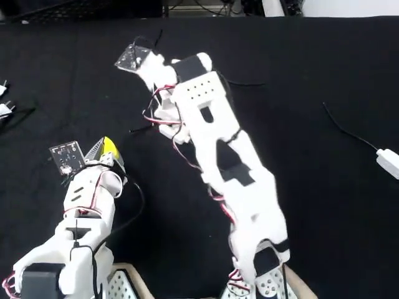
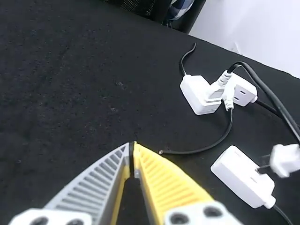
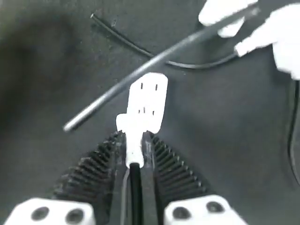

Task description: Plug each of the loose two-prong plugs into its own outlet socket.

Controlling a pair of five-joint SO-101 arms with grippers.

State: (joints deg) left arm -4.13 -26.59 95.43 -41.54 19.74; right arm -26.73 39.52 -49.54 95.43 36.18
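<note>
My right gripper [image 3: 135, 140] is shut on the neck of a white two-prong plug [image 3: 136, 125] with a black cord. The plug's front meets a white outlet socket [image 3: 149, 96] lying on the black cloth; I cannot see its prongs. In the high view this gripper [image 1: 133, 57] is at the far middle-left of the table. My left gripper [image 2: 131, 146], with one grey and one yellow finger, is shut on nothing and sits low over bare cloth [image 1: 105, 148]. Beyond it lie a socket [image 2: 198, 95] with a plug [image 2: 240, 92] against it, and a second socket [image 2: 241, 183] with a plug [image 2: 284, 160] at its end.
A black cable [image 3: 154, 61] crosses in front of the right gripper, with blurred white pieces [image 3: 283, 40] beyond it. Small white plugs [image 1: 5, 109] lie at the table's left edge. A white piece on a thin black cord [image 1: 388, 162] lies at the right edge.
</note>
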